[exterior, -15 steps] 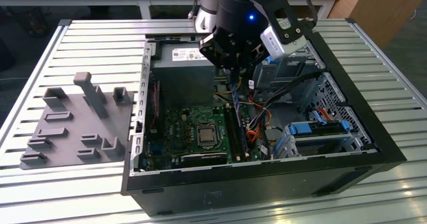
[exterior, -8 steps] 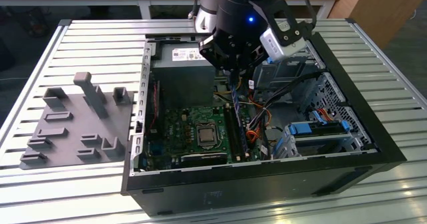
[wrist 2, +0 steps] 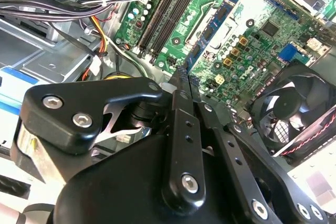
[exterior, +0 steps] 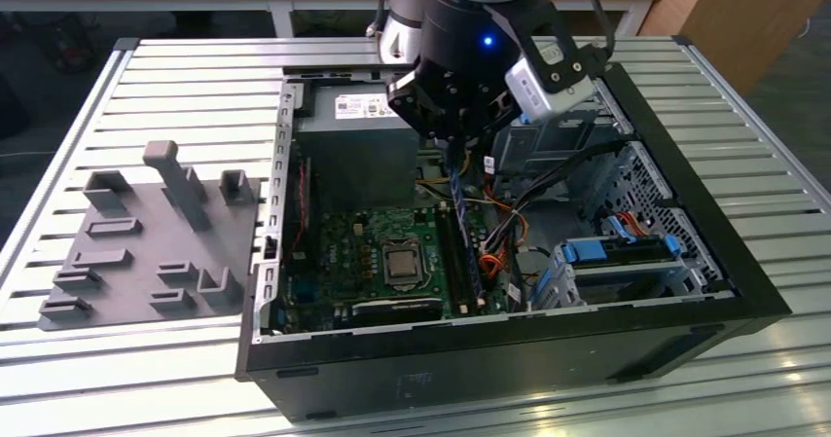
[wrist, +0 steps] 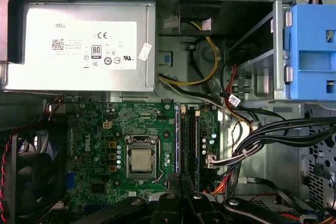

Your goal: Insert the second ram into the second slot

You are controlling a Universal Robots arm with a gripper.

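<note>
My gripper (exterior: 450, 169) hangs over the open computer case (exterior: 520, 340), above the green motherboard (exterior: 350, 252). Its two dark fingers (wrist 2: 178, 124) are pressed together, shut on the second ram (exterior: 452, 192), which shows as a thin bluish strip seen edge-on at the fingertips. Straight below run the long black memory slots (exterior: 461, 262) beside the processor socket. Both wrist views show the slots (wrist: 191, 145) (wrist 2: 168, 9) beyond the gripper (wrist: 181, 195). A thin bluish strip (wrist: 177, 145) stands along the slots on the processor's side. The gripper is well above the board, holding the second ram.
A silver power supply (wrist: 79, 45) fills the case's far end. Cable bundles (wrist: 273, 135) and a blue drive bay (exterior: 624, 252) crowd the side next to the slots. A fan (wrist 2: 299, 108) sits past the processor (wrist: 140, 160). A grey fixture tray (exterior: 143, 242) lies on the table at the exterior view's left.
</note>
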